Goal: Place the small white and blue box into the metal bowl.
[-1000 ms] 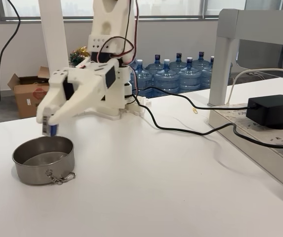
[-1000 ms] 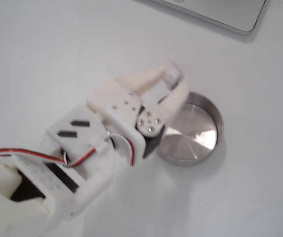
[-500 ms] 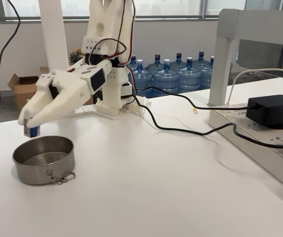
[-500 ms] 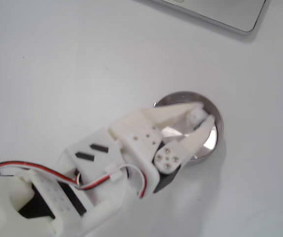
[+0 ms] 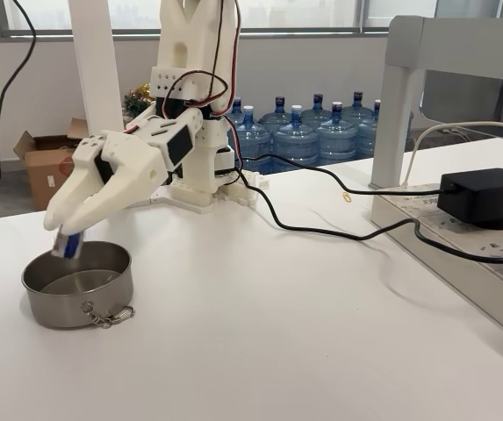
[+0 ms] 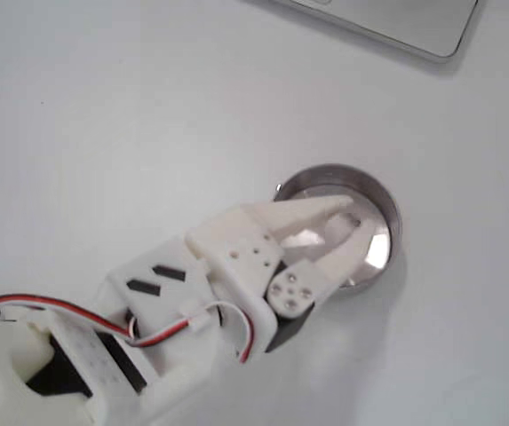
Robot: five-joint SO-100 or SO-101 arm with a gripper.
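Note:
In a fixed view from the side, the metal bowl stands on the white table at the left, with a small clip chain hanging on its front rim. My gripper slants down over the bowl's back left rim and is letting go of the small white and blue box, which hangs just above the rim. In a fixed view from above, the gripper reaches over the inside of the bowl. The white fingers blur together with the box there, so I cannot make it out.
A black cable runs from the arm's base to a black power adapter on a white ledge at the right. A white post stands behind it. A cardboard carton and water bottles sit on the floor beyond the table.
The gripper, now letting go of the box, swung from the bowl's back edge to a spot over the bowl. In the last half second it dropped closer to the rim.

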